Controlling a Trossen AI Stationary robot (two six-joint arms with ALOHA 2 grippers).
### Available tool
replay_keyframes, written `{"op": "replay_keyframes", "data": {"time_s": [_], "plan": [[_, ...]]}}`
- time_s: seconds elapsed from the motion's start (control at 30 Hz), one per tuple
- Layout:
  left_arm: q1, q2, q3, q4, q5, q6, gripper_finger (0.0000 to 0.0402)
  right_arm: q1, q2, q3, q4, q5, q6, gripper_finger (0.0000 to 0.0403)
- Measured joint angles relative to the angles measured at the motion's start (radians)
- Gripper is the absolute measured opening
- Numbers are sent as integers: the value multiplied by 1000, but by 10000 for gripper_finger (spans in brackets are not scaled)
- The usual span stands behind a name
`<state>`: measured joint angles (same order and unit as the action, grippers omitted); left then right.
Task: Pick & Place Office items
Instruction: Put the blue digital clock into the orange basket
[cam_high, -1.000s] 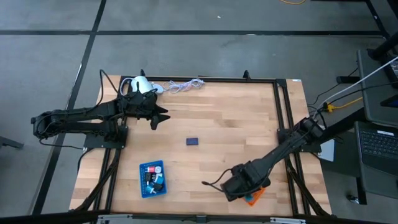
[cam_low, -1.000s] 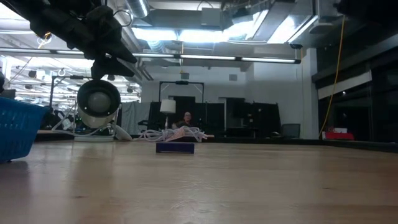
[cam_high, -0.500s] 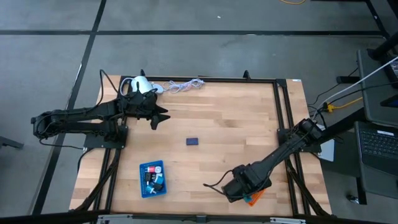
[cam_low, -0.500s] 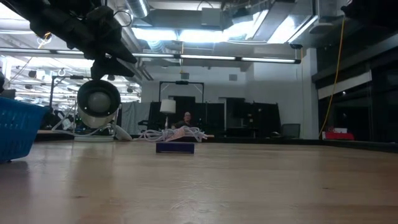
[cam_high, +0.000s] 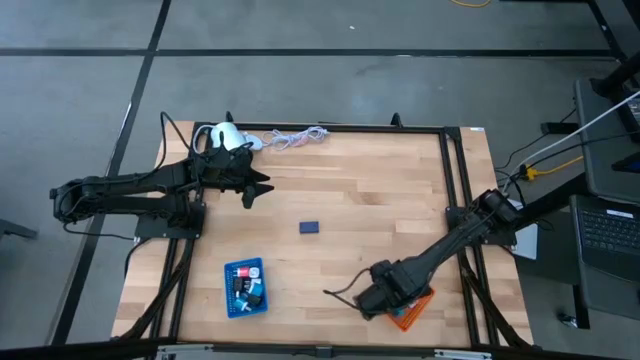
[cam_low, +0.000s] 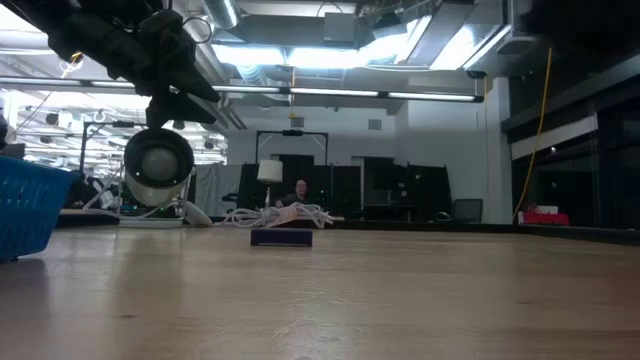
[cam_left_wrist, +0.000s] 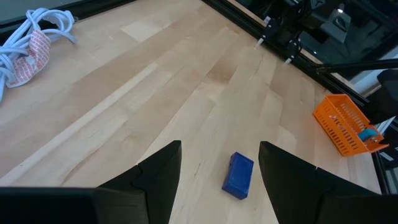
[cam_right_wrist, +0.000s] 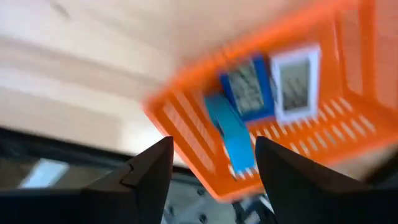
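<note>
One navy block (cam_high: 310, 227) left loose mid-bench. Nearer than the block: right tool (cam_high: 374, 298) hanging over orange tray (cam_high: 414, 311), fingers spread, nothing held. Beyond the block: left tool (cam_high: 262, 187), spread wide too, pointed its way. Looks light, stiff, flat, so probably best pinched across the short sides.

Wooden table (cam_high: 380, 200); navy item (cam_high: 310, 228); trays

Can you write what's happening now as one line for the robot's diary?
right gripper: open, over orange tray | left gripper: open, waiting near lamp | navy block: mid-table
</note>
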<state>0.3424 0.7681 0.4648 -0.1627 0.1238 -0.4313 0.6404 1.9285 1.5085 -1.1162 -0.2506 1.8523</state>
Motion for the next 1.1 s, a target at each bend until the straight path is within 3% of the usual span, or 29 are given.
{"op": "replay_keyframes", "data": {"time_s": [0.27, 0.4, 0.5, 0.73, 1.1], "plan": [[0, 0, 0, 0, 0, -17, 210, -155, 0, 0, 146, 263, -123, 228], [0, 0, 0, 0, 0, -17, 210, -266, 0, 0, 319, 356, -432, 228], [0, 0, 0, 0, -7, -17, 210, -352, -1, 1, 406, 352, -717, 229], [0, 0, 0, -13, -25, -18, 210, -515, -1, 1, 405, 397, -1240, 229], [0, 0, 0, -58, -101, -53, 210, -632, 27, 0, 431, 256, -1736, 229]]}}
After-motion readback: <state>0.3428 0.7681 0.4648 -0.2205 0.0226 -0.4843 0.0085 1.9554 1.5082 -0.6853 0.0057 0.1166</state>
